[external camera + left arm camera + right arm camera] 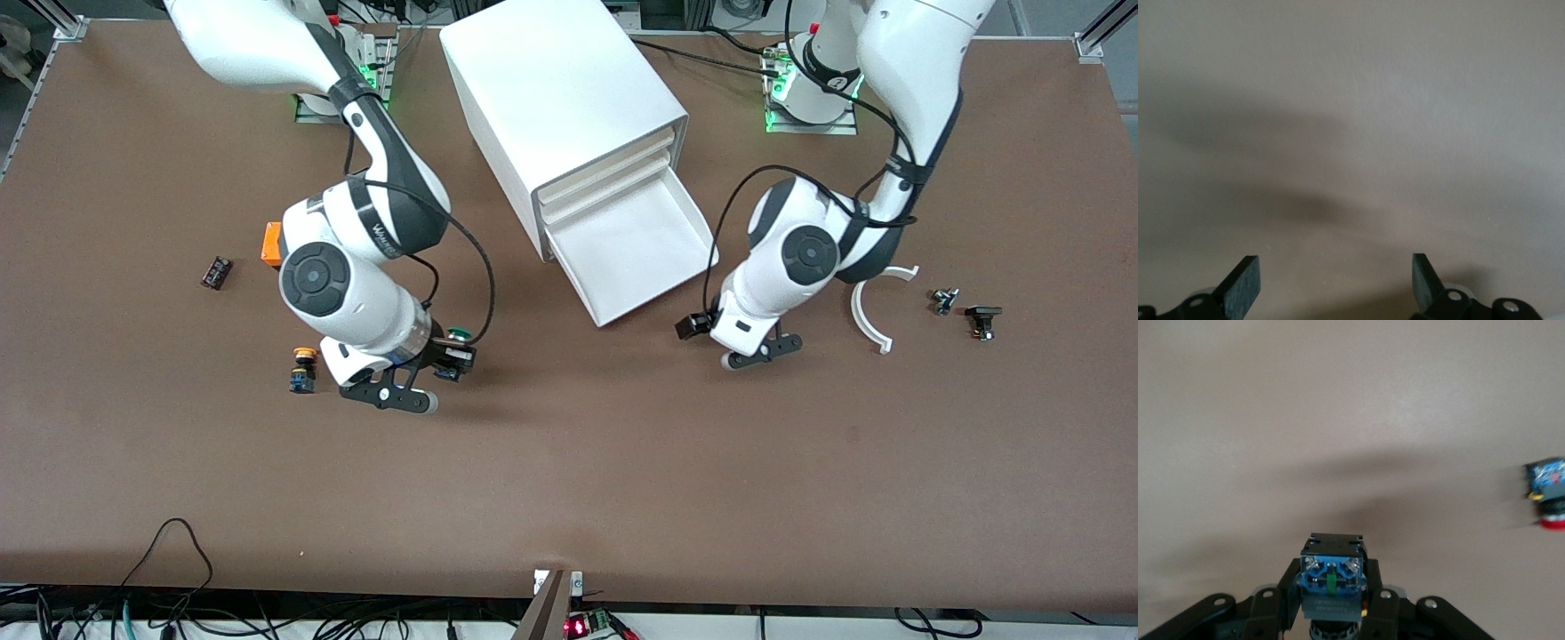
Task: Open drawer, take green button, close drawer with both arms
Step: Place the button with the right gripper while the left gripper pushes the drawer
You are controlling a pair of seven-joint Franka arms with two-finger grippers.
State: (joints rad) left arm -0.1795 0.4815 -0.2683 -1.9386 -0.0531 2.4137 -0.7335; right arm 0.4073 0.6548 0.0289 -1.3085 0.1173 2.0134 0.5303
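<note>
No surely readable text; blurred lettering on right arm (388, 233).

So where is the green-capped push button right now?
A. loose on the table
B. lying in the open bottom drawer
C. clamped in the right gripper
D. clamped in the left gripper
C: the right gripper is shut on the green-capped push button over bare table, while the left gripper is open and empty.

A small button with a yellow cap (303, 368) stands on the brown counter (569, 480). An orange block (270, 244) and a little dark part (216, 272) lie farther from the front camera. At the left arm's end lie a curved white piece (869, 313) and two small black parts (944, 300) (982, 320), side by side.
</note>
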